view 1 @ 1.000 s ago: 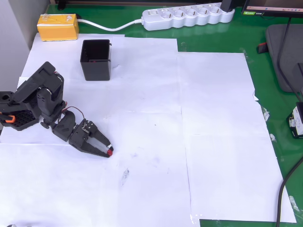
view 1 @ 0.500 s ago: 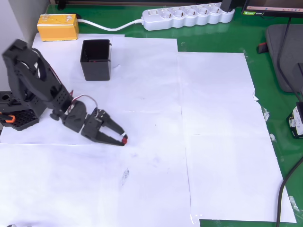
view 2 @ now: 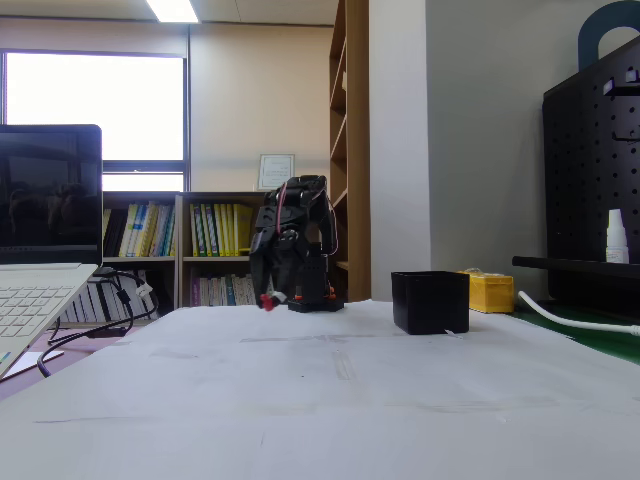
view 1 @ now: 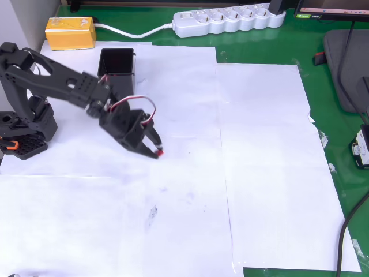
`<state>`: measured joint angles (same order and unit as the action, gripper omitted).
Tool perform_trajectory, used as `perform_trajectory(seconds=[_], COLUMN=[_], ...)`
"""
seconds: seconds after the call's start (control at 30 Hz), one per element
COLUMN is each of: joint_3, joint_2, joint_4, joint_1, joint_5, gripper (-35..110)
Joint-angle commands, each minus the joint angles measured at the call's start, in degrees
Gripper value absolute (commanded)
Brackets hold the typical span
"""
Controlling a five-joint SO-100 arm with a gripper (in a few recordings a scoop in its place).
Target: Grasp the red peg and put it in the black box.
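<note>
While my gripper [view 1: 157,151] is pinched on the red peg [view 1: 159,153], lifted clear of the paper [view 1: 259,173], I should keep the squeeze firm; swing level toward the black box [view 1: 117,58] — release only once centred above its opening.

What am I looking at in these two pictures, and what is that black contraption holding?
The black contraption is a small robot arm with a two-finger gripper at its tip. One picture comes from a camera looking straight down; the other from a camera standing low at the table's edge. The gripper is pinching a tiny red peg, lifted clear of the table, as the low fixed view shows. The table is covered with white paper sheets on a green mat. On it stand a small black box, open at the top, a yellow block and a white power strip. The peg is meant to go into the box.
</note>
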<state>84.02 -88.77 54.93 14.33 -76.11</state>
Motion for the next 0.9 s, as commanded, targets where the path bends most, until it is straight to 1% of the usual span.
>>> perform_trajectory(seconds=[0.0, 0.23, 0.33, 0.4, 0.6, 0.7, 0.87], joint_3=[13.7, 21.2, 22.2, 21.3, 21.9, 23.4, 27.9], joint_2=[2.6, 1.2, -0.3, -1.1, -2.6, -2.9, -5.5], joint_4=[18.3, 38.8, 45.0, 45.3, 42.5, 40.9, 41.7], joint_1=[-2.5, -13.8, -19.8, -23.9, -34.6, -38.7, -44.4], joint_5=[3.4, 9.8, 14.3, 18.5, 25.9, 28.1, 31.3], gripper=[0, 0, 0, 0, 0, 0, 0])
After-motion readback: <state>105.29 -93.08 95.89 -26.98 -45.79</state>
